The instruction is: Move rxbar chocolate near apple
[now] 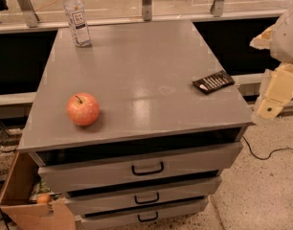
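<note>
Chocolate bar (213, 82) lies flat near the counter's (137, 56) right edge, well apart from the apple (83, 109) at lower left. My gripper (271, 107) hangs off the counter at the frame's right edge; apart or together, I cannot tell.
</note>
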### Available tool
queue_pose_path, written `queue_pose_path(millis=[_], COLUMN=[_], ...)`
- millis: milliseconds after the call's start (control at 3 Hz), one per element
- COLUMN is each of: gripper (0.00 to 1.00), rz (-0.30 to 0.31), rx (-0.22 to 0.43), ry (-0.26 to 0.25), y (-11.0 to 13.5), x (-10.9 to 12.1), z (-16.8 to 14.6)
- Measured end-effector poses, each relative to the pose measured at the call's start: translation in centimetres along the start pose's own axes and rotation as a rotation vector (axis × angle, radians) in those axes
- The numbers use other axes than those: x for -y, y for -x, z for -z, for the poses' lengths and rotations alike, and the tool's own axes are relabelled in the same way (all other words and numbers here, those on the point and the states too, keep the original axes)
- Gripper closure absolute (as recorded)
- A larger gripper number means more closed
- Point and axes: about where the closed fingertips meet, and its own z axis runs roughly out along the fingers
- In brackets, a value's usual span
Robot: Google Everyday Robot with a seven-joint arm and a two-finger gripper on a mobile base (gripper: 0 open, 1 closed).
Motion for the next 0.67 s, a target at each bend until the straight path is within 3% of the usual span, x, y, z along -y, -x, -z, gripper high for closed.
queue_pose_path(millis=[667], gripper=[0.00], rz=[-0.025], rx=[0.132], ry=[-0.033], y=[-0.7], x=[8.4], z=[-6.4])
